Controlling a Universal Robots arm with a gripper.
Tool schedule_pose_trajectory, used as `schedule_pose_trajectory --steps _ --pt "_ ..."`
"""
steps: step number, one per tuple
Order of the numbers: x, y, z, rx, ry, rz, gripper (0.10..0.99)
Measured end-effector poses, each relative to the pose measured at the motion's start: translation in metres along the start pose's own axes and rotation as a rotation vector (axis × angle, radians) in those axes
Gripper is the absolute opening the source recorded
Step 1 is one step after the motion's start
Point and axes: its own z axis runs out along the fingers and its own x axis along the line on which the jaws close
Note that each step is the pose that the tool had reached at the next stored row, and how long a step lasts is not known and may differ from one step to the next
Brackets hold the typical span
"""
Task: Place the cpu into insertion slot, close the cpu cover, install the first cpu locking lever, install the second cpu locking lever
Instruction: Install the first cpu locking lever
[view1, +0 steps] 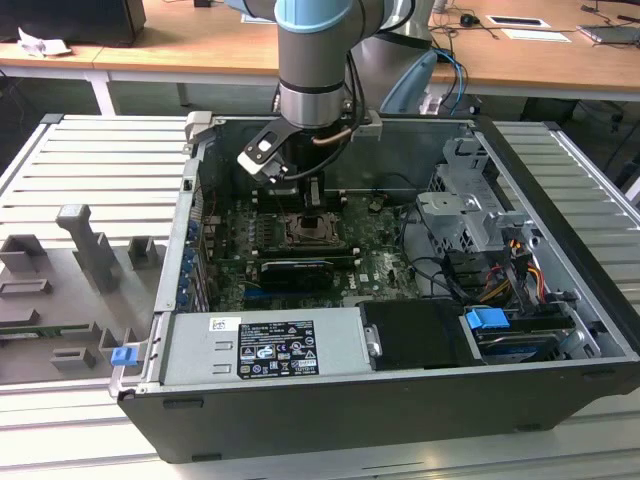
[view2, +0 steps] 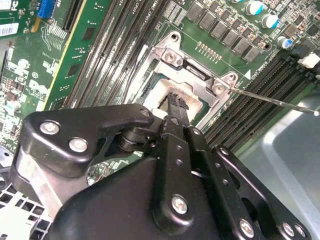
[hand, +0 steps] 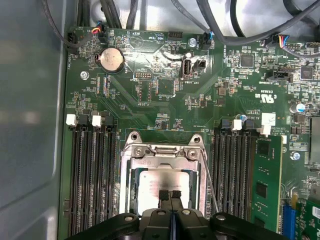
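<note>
Wears a silver-grey tubular arm (view1: 315, 60) with a pale-blue band at the joint and a darker metal ring beneath. Carries a copper-brown cable (view1: 333, 137) looped at the wrist, and a black box (view1: 260, 153) with a white face bolted on one side. Ends in a matte black gripper (view2: 175, 100) built of angular, plate-like links. Shows round silver screws (view2: 179, 204) at the pivots and rows of small holes down the central finger bar. Tapers to narrow ribbed fingertips (hand: 164, 194), black like the rest. Bares a strip of plain grey metal bracket (view2: 30, 182) under the black housing in the second wrist view.
</note>
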Motion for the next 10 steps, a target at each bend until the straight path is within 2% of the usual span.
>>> schedule_pose_trajectory --steps 5,10 --pt "-0.0002 0.0002 -0.0046 0.0 -0.0008 0.0 0.106" --pt "-0.0008 0.0003 -0.0189 0.0 -0.0015 0.0 0.106"
